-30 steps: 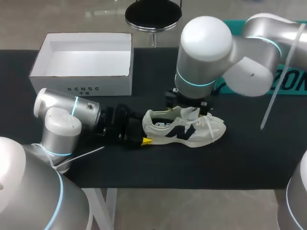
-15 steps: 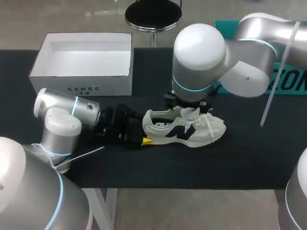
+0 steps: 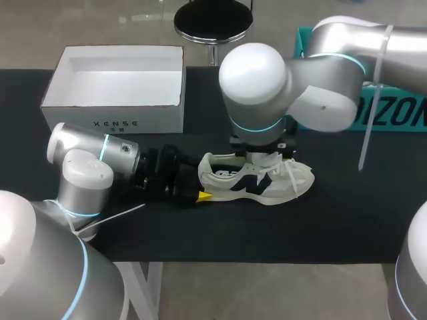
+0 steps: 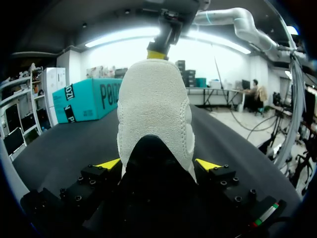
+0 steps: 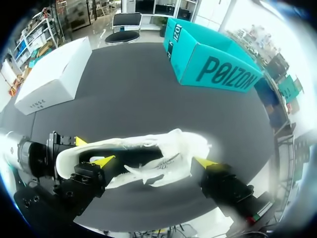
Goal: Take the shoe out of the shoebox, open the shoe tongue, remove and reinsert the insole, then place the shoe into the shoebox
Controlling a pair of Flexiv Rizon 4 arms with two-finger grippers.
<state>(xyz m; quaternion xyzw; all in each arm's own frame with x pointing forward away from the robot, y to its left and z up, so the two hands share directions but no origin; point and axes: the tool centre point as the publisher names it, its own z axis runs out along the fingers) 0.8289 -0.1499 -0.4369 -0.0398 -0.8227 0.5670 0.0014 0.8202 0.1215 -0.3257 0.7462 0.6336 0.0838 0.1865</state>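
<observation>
The left jaws stay clamped on the heel of the shoe [image 4: 154,114], with a yellow tip at each side of it. The right jaws stand wide apart above the shoe's opening, straddling it (I can make out no contact). The shoe rests upright on the counter [image 3: 347,213], just where it was a second ago. The right arm [image 3: 257,87] has swung its big joint leftward over the shoe, while the left arm [image 3: 93,150] has not moved. The open shoebox [image 3: 113,90] sits behind, apart from the shoe.
</observation>
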